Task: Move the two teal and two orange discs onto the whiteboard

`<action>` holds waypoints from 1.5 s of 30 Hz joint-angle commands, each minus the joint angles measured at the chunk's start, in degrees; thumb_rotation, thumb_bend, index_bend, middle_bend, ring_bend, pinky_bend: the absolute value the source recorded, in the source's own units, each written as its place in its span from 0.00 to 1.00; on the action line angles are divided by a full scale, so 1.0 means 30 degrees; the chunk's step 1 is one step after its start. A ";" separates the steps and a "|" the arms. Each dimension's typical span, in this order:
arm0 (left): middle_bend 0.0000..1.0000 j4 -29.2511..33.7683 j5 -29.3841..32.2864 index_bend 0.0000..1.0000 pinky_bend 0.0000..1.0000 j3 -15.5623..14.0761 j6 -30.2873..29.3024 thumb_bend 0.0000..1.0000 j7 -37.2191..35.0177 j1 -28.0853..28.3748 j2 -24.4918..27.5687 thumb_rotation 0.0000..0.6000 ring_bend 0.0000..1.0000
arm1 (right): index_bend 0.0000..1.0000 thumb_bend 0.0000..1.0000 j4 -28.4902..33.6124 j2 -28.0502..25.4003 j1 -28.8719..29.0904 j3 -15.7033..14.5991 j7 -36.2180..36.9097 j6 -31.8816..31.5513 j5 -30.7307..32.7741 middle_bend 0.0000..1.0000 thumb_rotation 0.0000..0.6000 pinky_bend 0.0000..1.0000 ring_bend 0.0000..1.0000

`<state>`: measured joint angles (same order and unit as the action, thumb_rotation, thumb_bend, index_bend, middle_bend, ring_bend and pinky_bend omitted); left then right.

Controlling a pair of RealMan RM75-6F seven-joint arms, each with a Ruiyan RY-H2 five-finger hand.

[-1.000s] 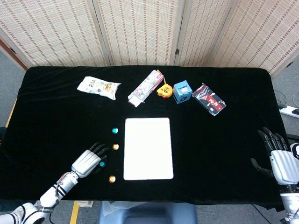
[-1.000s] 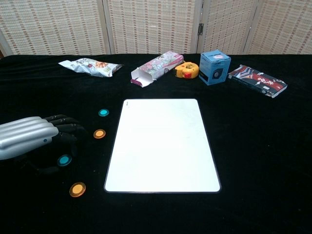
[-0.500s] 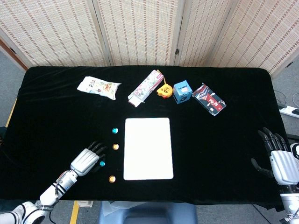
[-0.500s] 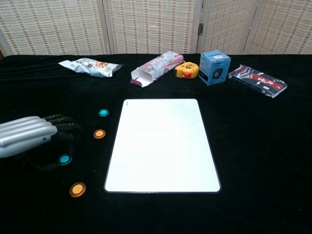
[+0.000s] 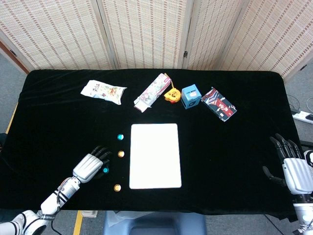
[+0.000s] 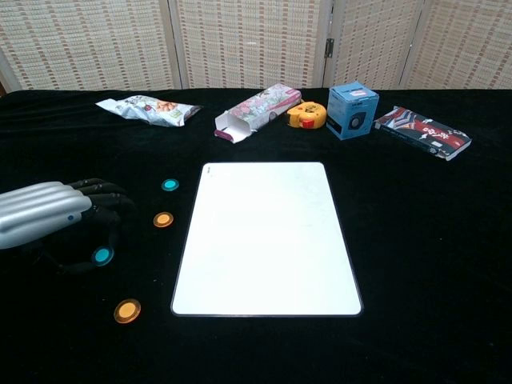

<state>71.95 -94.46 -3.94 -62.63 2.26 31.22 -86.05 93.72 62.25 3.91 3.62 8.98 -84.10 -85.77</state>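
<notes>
Discs are all seen off the whiteboard (image 6: 266,237), lined up on the black cloth to its left: a teal disc (image 6: 170,185) farthest back, an orange disc (image 6: 163,219) next, a second teal disc (image 6: 101,256) in the left hand (image 6: 50,214), and a second orange disc (image 6: 126,310) nearest the front edge. That second teal disc has been nudged a little to the left over the last second, and the left hand has been drawn back with it; its dark fingertips (image 6: 102,200) are arched over the disc and the thumb is curled against it, so the disc is counted as held. Progress is judged at zero discs placed, a disc just picked. The right hand (image 5: 289,164) is kept open and idle at the far right edge, well apart from everything. No brand or writing can be read on the snack bag (image 6: 147,110), the blue box (image 6: 353,110) or the other packs at the back
</notes>
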 commanded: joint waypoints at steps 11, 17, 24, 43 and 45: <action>0.19 0.2951 0.0522 0.53 0.00 0.2161 0.1890 0.40 0.0639 0.2784 0.0846 1.00 0.07 | 0.00 0.36 -0.0055 0.0021 0.0069 0.0056 0.0003 0.0191 0.0183 0.05 1.00 0.00 0.07; 0.19 0.2847 0.2044 0.52 0.00 0.3396 0.3880 0.40 0.1215 0.4331 0.0082 1.00 0.07 | 0.00 0.36 -0.0179 0.0059 0.0036 0.0065 0.0108 0.0240 0.0324 0.05 1.00 0.00 0.07; 0.19 0.1731 0.3496 0.52 0.00 0.4353 0.5463 0.40 0.1825 0.5814 -0.1116 1.00 0.07 | 0.00 0.36 -0.0160 0.0060 0.0056 0.0094 0.0026 0.0315 0.0413 0.05 1.00 0.00 0.07; 0.19 -0.0770 0.7323 0.48 0.00 0.4966 0.8056 0.40 0.3929 0.7987 -0.3088 1.00 0.06 | 0.00 0.36 -0.0133 0.0095 -0.0090 0.0117 -0.0193 0.0257 0.0683 0.05 1.00 0.00 0.06; 0.19 -0.0875 0.7525 0.48 0.00 0.4998 0.8021 0.40 0.3977 0.8086 -0.3219 1.00 0.05 | 0.00 0.36 -0.0149 0.0098 -0.0103 0.0120 -0.0182 0.0257 0.0698 0.05 1.00 0.00 0.06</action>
<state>69.52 -72.12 10.99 -38.55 14.06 55.30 -95.51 93.28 62.55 3.60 3.98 8.44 -83.33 -83.68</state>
